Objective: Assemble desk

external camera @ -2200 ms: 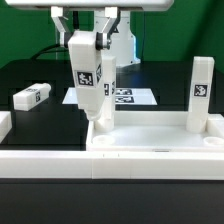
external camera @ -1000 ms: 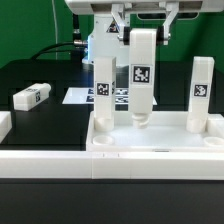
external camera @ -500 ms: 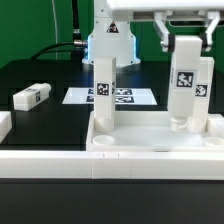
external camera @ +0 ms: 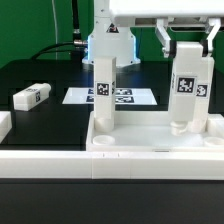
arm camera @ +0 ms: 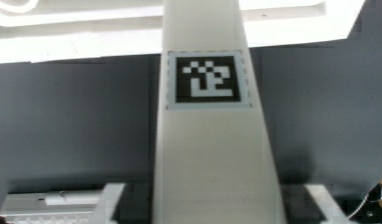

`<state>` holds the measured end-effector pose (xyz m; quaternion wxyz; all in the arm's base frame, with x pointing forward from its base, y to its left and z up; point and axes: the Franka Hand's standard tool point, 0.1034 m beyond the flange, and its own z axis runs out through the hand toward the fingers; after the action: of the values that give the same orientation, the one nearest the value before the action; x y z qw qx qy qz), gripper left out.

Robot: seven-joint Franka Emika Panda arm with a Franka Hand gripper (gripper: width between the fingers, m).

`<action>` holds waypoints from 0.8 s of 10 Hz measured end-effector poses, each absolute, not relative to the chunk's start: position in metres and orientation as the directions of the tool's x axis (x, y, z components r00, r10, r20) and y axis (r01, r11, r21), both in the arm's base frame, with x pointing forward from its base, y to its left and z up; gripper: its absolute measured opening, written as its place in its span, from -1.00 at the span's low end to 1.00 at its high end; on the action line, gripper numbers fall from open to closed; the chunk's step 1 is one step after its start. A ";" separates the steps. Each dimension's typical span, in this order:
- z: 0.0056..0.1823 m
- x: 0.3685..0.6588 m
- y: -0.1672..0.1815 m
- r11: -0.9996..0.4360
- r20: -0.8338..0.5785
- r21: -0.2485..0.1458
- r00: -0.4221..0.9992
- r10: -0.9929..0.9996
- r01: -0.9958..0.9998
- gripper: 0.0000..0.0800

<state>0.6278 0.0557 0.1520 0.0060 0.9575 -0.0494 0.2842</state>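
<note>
My gripper (external camera: 186,42) slants down from the arm, closed on the upper end of the held leg (external camera: 186,92). That leg is upright over the desk top (external camera: 150,140), at its corner toward the exterior view's right. I count four legs. Besides this one, a hidden leg (external camera: 208,80) peeks out just behind it, a standing leg (external camera: 104,92) rises at the desk top's other rear corner, and a loose leg (external camera: 32,96) lies on the black surface (external camera: 40,75), well apart from the desk top. All are smooth white plastic blocks with square black-and-white tags.
</note>
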 end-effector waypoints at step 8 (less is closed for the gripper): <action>0.145 0.622 0.106 -0.998 0.537 -0.031 0.841 -0.057 -0.048 -0.27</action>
<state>0.6222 0.1062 0.1453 -0.0080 0.9595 -0.0273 0.2803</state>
